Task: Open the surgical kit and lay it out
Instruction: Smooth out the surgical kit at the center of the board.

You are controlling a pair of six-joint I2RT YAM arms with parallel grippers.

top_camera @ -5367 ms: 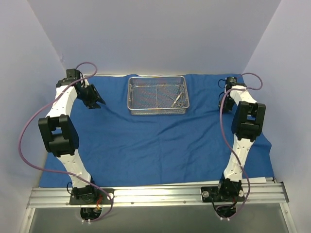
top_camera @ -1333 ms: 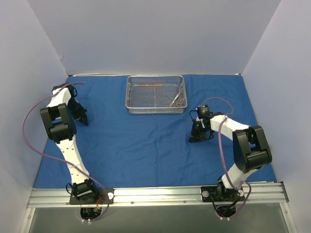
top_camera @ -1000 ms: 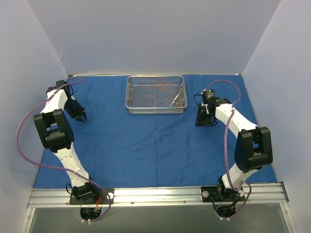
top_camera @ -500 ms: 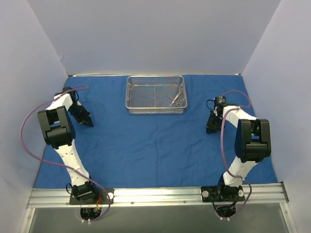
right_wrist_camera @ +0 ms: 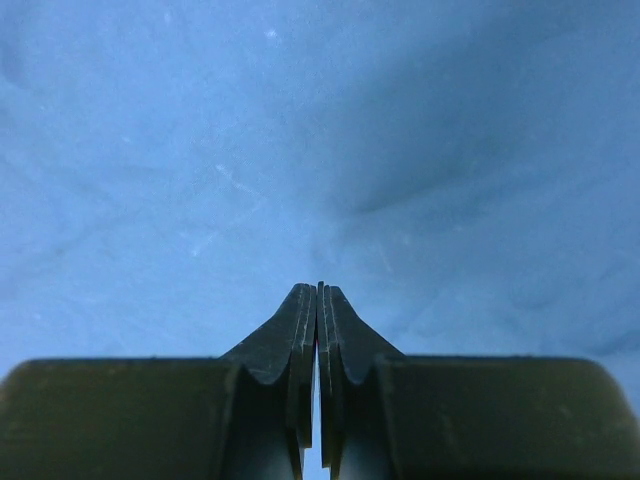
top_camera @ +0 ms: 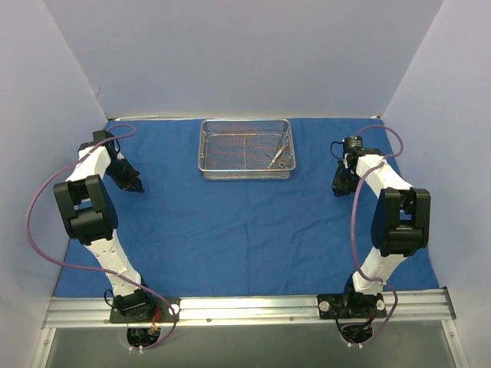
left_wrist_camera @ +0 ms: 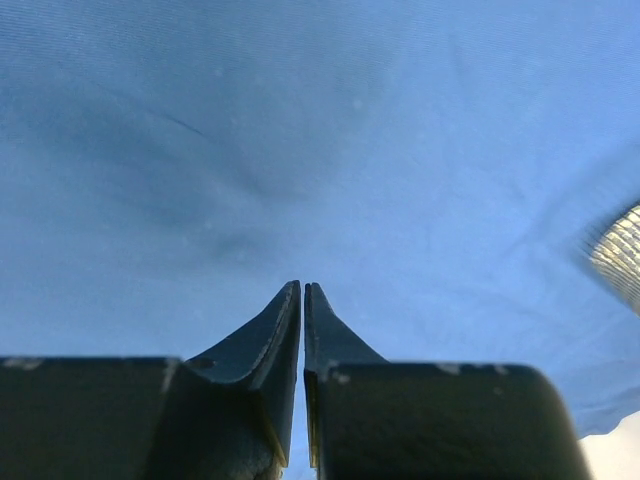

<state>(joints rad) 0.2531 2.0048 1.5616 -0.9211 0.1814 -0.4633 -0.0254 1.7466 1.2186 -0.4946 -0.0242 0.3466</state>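
**Ana:** From the top, where is the kit?

**Ben:** The large blue cloth wrap [top_camera: 245, 230] lies spread out flat. The rectangular silver wire-mesh tray [top_camera: 245, 175] sits on it at the far middle. Some thin metal scissor-handled tools [top_camera: 280, 157] lie in the tray's right end. I cannot count them.

**Ana:** And the arms?

**Ben:** The left end effector [top_camera: 135, 186] is well left of the tray. The right end effector [top_camera: 338, 188] is well right of it. I think they sit out wide so the cloth in front of the tray is free for laying out tools.

**Ana:** The left wrist view?

**Ben:** Its fingers are pressed together on nothing, low over the cloth. A tray corner shows far right.

**Ana:** The right wrist view?

**Ben:** Closed too, and empty. Only cloth shows, with no edge near.
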